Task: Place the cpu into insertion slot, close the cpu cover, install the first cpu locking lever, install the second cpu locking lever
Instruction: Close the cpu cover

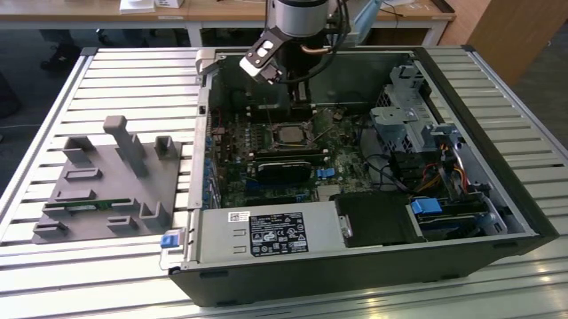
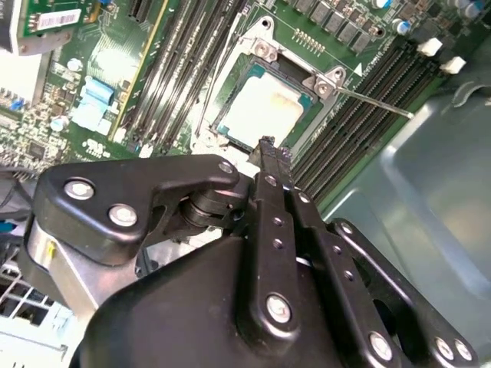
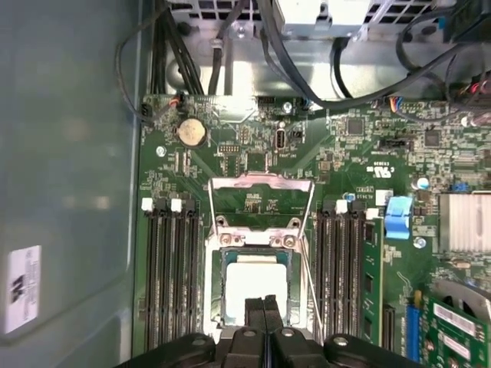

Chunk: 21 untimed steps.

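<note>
Item 1, cpu (image 3: 257, 285): seated flat in insertion slot (image 3: 217, 285), between 2 banks of memory slots (image 3: 169, 276) on the motherboard (image 3: 230, 157); placement judged done. Item 2, cpu cover (image 3: 261, 182): swung back clear of the chip, not yet closed. Item 3, locking lever (image 2: 376, 102): thin rod angled free of the socket; 2 levers judged not yet installed. Item 4, tool (image 3: 263, 305): fingers pressed together, pinching nothing, poised just above the cpu's edge.

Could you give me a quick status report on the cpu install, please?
Hand shut, tips just over the cpu. Cpu sits in the insertion slot; cpu cover looks swung open. Nothing between hand and cpu.
</note>
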### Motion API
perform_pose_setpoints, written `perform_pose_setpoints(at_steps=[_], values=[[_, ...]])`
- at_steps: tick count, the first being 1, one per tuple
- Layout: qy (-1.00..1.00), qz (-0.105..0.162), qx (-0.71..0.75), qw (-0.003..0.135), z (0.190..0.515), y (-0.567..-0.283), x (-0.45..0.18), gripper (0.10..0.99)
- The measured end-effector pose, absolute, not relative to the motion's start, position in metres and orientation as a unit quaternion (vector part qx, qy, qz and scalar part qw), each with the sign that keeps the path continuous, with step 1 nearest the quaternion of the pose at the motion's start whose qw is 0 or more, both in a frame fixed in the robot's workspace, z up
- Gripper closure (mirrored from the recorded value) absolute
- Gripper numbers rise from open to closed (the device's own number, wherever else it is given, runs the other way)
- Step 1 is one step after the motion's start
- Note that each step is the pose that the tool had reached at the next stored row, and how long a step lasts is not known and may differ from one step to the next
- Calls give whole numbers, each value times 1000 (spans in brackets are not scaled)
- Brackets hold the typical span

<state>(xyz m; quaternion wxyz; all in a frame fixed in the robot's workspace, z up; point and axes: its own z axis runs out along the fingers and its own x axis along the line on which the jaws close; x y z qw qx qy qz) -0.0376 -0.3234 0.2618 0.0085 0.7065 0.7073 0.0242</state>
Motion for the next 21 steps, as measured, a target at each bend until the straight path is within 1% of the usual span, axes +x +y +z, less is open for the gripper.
perform_pose_setpoints(at_steps=[21], values=[[707,24,706,8,266,-331,-36,969]])
